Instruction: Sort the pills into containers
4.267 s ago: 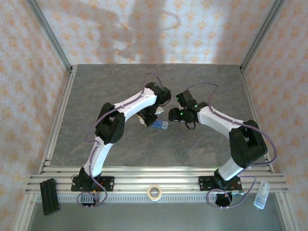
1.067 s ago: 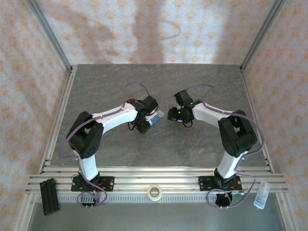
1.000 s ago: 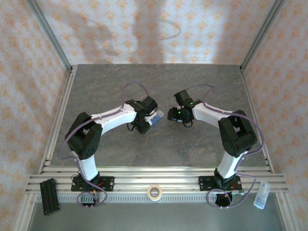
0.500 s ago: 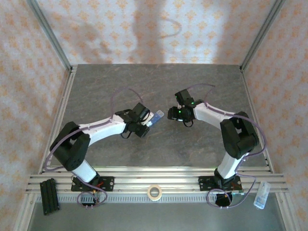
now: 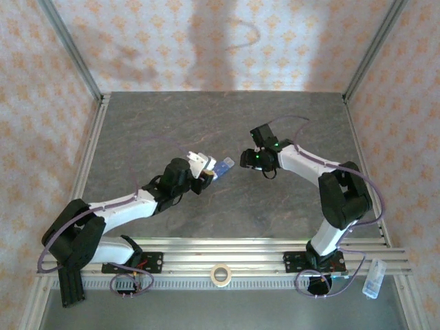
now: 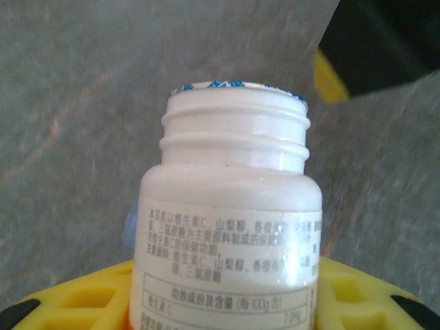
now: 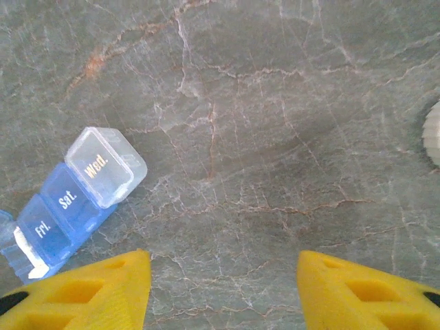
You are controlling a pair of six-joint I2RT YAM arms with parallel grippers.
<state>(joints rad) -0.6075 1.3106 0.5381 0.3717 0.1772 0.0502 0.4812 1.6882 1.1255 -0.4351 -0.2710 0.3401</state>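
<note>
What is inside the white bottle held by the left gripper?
Nothing inside shows. The white bottle in the left gripper has no cap, but its wall is opaque and a blue-printed cover seems to lie over its mouth, hiding the contents.

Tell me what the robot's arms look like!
The left arm and right arm are white tubes with chunky black joints. Thin purple cables loop along them, and little green lights glow on the right one. The left hand and right hand have yellow fingers.
</note>
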